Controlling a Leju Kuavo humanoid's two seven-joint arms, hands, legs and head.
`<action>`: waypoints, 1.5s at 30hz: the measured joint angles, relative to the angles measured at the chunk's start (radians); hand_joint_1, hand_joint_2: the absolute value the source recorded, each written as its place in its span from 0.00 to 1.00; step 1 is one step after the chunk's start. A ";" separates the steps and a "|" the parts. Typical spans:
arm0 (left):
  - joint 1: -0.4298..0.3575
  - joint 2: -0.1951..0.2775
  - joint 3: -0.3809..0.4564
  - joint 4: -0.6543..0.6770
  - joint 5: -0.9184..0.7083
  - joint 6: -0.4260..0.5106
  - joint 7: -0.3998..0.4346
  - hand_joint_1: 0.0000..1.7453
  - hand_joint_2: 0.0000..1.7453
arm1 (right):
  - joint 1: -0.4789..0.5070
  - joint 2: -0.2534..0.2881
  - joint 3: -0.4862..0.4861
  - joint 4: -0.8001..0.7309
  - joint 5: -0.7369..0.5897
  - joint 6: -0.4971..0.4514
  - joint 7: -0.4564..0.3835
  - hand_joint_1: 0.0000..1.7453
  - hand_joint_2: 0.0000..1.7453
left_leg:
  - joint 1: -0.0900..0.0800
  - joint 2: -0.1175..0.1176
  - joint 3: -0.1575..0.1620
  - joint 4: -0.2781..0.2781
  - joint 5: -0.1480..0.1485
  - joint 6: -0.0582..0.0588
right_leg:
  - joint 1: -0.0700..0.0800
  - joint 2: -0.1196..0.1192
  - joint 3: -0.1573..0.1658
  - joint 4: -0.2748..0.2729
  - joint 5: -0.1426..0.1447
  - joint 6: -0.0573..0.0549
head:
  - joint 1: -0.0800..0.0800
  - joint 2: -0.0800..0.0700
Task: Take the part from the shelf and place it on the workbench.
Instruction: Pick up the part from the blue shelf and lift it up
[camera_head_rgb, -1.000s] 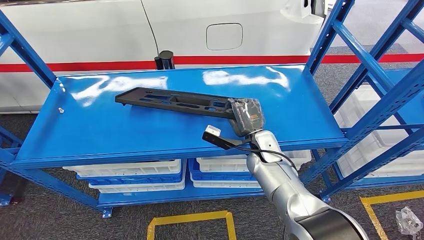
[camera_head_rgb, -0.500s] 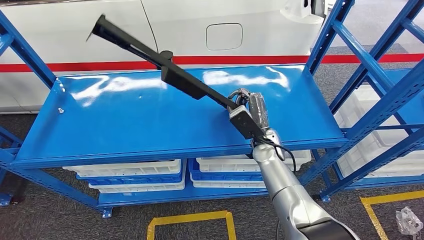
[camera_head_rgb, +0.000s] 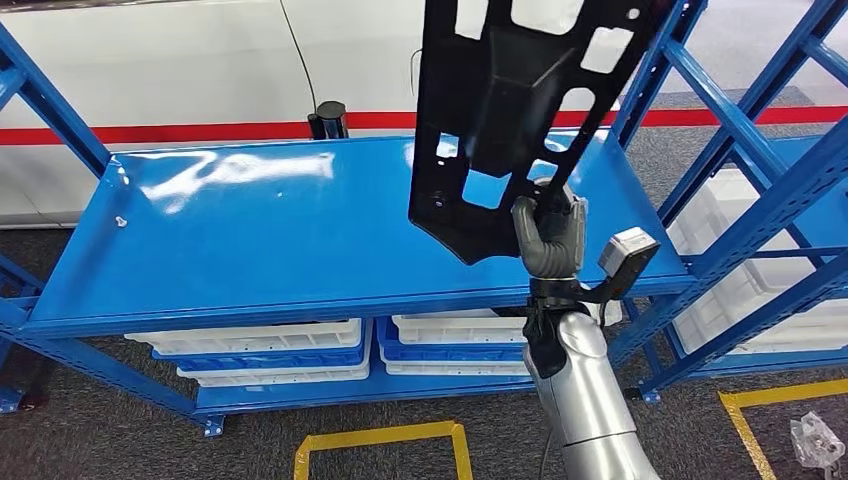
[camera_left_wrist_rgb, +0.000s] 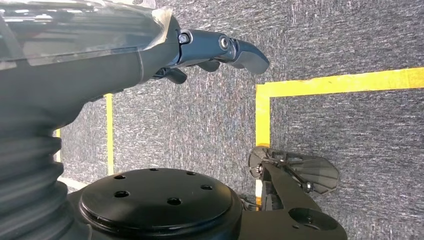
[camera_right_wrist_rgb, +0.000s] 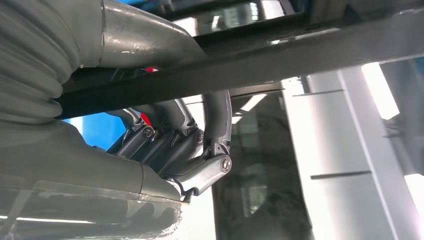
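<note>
I stand in a car workshop: blue steel shelving (camera_head_rgb: 330, 225), white parts bins (camera_head_rgb: 250, 338), yellow floor lines (camera_head_rgb: 380, 437), a white car body (camera_head_rgb: 400, 60) behind

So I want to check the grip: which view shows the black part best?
The head view: the black part stands upright above the shelf, gripped by the right hand. The right wrist view gives a close dark strip.
</note>
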 joint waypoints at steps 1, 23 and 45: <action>0.000 0.000 0.001 0.000 0.003 0.000 -0.002 0.00 1.00 | 0.011 -0.003 0.000 -0.020 -0.010 -0.003 -0.002 1.00 1.00 | 0.000 0.000 0.000 0.000 0.000 0.000 | 0.000 0.000 0.000 0.000 0.000 0.000 | 0.000 0.000; -0.002 -0.006 0.053 0.001 0.062 -0.002 -0.016 0.00 1.00 | 0.098 -0.043 0.008 -0.188 0.012 -0.176 -0.053 1.00 1.00 | 0.023 -0.002 0.000 -0.014 0.020 -0.029 | -0.050 0.013 -0.044 0.039 0.024 0.076 | 0.008 0.000; 0.002 -0.006 0.053 0.002 0.054 -0.002 -0.034 0.00 1.00 | 0.128 -0.053 0.027 -0.210 0.041 -0.244 -0.069 1.00 1.00 | -0.002 0.015 0.074 -0.058 -0.014 0.035 | -0.015 0.000 -0.194 0.199 -0.013 0.018 | 0.006 0.000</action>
